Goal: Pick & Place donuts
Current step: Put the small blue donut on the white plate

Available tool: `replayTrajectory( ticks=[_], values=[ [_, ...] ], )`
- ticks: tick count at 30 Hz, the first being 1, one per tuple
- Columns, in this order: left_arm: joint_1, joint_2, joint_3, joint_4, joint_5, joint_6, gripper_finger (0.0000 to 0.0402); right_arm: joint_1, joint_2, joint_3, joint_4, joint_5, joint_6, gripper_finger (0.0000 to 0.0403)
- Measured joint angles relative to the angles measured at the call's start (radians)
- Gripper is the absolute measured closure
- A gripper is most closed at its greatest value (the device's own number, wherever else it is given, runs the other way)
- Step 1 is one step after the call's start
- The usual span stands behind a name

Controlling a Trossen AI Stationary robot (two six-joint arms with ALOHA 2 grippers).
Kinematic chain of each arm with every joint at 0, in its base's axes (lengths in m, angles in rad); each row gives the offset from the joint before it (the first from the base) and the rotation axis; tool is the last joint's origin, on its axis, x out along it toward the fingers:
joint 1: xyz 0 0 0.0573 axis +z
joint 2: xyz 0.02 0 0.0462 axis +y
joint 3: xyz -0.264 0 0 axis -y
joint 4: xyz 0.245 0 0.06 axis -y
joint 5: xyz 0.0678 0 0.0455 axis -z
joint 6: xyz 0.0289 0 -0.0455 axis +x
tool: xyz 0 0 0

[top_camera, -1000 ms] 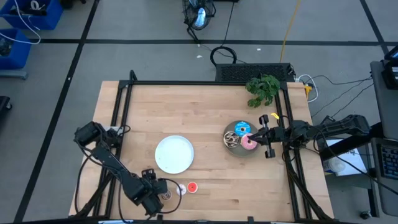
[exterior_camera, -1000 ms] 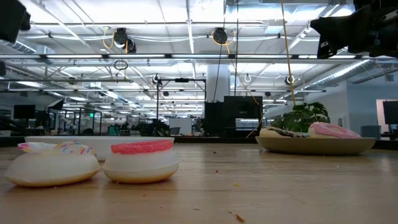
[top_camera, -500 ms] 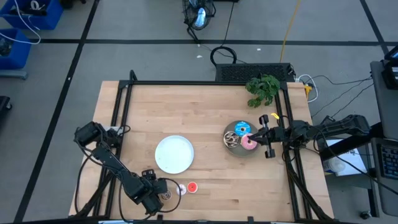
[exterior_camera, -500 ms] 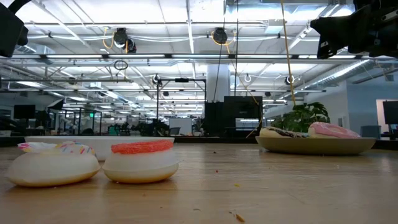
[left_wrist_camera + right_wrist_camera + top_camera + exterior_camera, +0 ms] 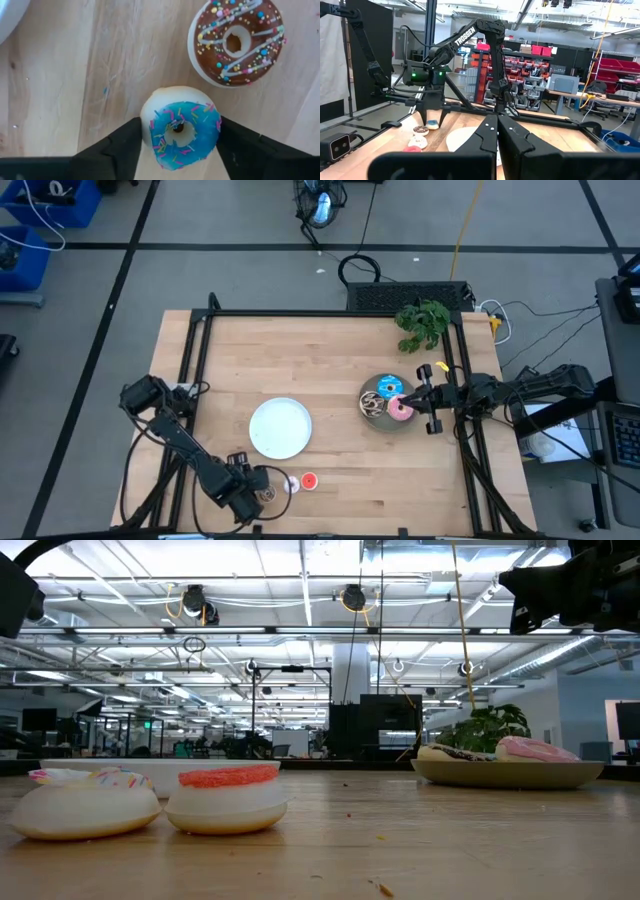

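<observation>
Left claw (image 5: pixel 178 142) at the table's (image 5: pixel 330 350) 7 o'clock edge, fingers part-open and touching both sides of the tiny blue donut (image 5: pixel 181 128) (brown sprinkled donut (image 5: pixel 236 41) just beside). Right claw (image 5: pixel 412 396) fully closed, empty, at 3 o'clock beside the gray plate (image 5: pixel 372 415).

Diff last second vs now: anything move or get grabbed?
In the high view the left gripper stayed in place; its fingers now press both sides of the tiny blue donut, which rests on the wood. The right gripper, the gray plate and the white plate stayed put.
</observation>
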Motion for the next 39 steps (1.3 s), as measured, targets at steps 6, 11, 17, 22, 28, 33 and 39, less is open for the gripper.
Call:
replayTrajectory(
  ticks=[6,11,17,22,28,33,39],
  values=[
    [0.018,-0.001,0.000,-0.001,0.019,0.004,0.0205,0.000,0.000,0.000,0.000,0.000,0.000,0.0403],
    [0.028,-0.002,0.000,-0.007,0.024,0.024,0.0219,0.000,0.000,0.000,0.000,0.000,0.000,0.0403],
    [0.048,-0.035,0.016,-0.079,0.031,0.031,0.0208,0.000,0.000,0.000,0.000,0.000,0.000,0.0403],
    [0.065,-0.111,0.049,-0.175,-0.015,0.058,0.0202,0.000,0.000,0.000,0.000,0.000,0.000,0.0403],
    [0.120,-0.228,0.089,-0.297,-0.103,0.072,0.0202,0.000,0.000,0.000,0.000,0.000,0.000,0.0403],
    [0.187,-0.301,0.111,-0.320,-0.143,0.141,0.0201,0.000,0.000,0.000,0.000,0.000,0.000,0.0403],
    [0.294,-0.317,0.145,-0.323,-0.138,0.263,0.0202,0.000,0.000,0.000,0.006,0.000,0.000,0.0403]
  ],
)
